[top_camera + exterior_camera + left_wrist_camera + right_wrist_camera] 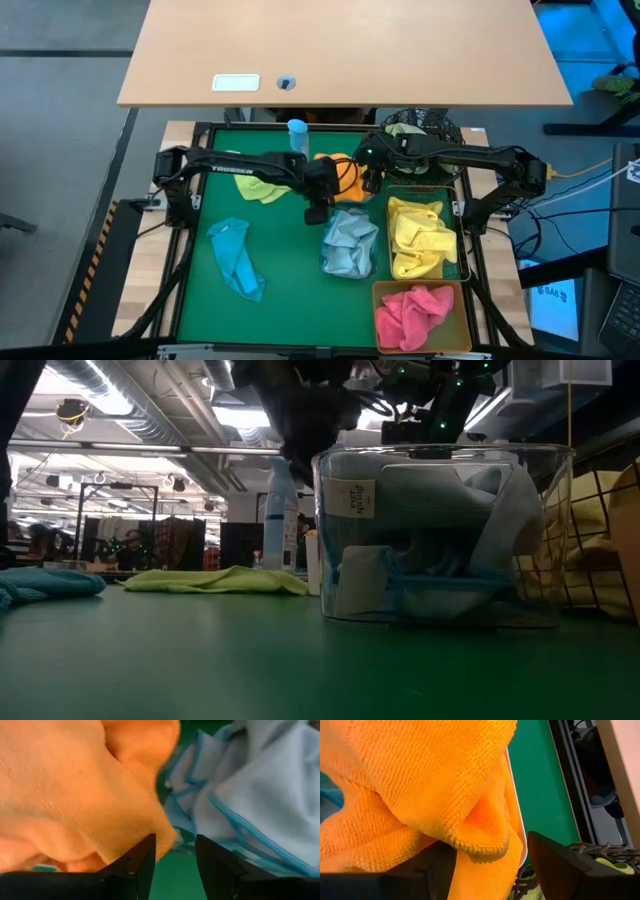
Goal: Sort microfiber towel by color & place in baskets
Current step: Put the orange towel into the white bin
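Both grippers meet at the orange towel (345,178), heaped in the white tub (519,827) mid-table at the back. My left gripper (172,865) sits at the tub's near-left side, fingers apart, orange pile bulging just past one fingertip, nothing pinched between them that I can see. My right gripper (485,870) is on the far-right side, jaws wide, an orange fold hanging down between them; I read it as open around the fold, not clamped.

Other cloths:
- grey-blue towels (350,243) in the clear tub (545,540), just in front of the white one
- yellow towels (418,235) in the rectangular wire basket (463,235)
- pink towels (412,312) in the amber tub (465,320)
- light green towel (262,188) and teal towel (237,258) loose on the green mat (290,290)
- a greenish cloth shows in the black mesh basket (432,125), back right

Handling, my judgement: these are light, limp and grippy, with no stiffness, so they'll drape and drag neighbours along. Pinch a raised fold or bunched ridge, not a flat patch or a thin hem. For the loose ones, take the highest crease near the middle so corners don't trail over basket rims.
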You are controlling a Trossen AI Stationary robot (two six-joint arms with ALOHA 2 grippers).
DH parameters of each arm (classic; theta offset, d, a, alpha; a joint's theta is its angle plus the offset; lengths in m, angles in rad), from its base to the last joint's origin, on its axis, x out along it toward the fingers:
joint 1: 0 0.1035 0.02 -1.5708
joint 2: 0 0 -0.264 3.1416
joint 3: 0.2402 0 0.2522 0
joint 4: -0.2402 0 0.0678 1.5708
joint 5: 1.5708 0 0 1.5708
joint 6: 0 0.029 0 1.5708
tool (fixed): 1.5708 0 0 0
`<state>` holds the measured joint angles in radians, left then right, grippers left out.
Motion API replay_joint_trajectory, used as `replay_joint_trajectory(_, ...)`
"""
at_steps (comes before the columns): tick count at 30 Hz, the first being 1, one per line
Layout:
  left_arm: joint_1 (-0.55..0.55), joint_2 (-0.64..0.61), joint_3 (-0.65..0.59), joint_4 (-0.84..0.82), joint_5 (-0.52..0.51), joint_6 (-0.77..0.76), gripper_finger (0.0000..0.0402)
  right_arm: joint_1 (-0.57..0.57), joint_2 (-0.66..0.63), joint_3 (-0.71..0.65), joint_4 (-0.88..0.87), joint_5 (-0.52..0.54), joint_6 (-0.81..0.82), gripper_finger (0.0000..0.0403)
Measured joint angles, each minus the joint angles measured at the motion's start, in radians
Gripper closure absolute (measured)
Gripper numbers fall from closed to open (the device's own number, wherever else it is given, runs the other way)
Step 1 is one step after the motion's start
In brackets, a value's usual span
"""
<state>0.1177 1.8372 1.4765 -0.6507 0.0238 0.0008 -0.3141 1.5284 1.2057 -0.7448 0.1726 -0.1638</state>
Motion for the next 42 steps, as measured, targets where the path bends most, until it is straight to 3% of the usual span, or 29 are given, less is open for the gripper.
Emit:
replay_joint_trajectory(13, 0.088, 0.048, 0.001, 0.237, -0.095, 0.012, 0.0267, 0.000, 0.000, 0.000, 0.002, -0.044, 0.002, 0.0162)
replay_joint_trajectory(19, 0.136, 0.103, 0.001, 0.233, -0.106, 0.005, 0.0267, 0.000, 0.000, -0.001, 0.006, -0.067, 0.002, 0.0162)
replay_joint_trajectory(25, 0.149, 0.147, 0.001, 0.237, -0.081, 0.004, 0.0267, 0.000, 0.010, -0.017, 0.074, -0.179, -0.003, 0.0162)
replay_joint_trajectory(42, 0.146, 0.150, -0.001, 0.233, -0.059, 0.010, 0.0267, -0.002, 0.107, -0.217, 0.381, -0.196, -0.001, 0.0162)
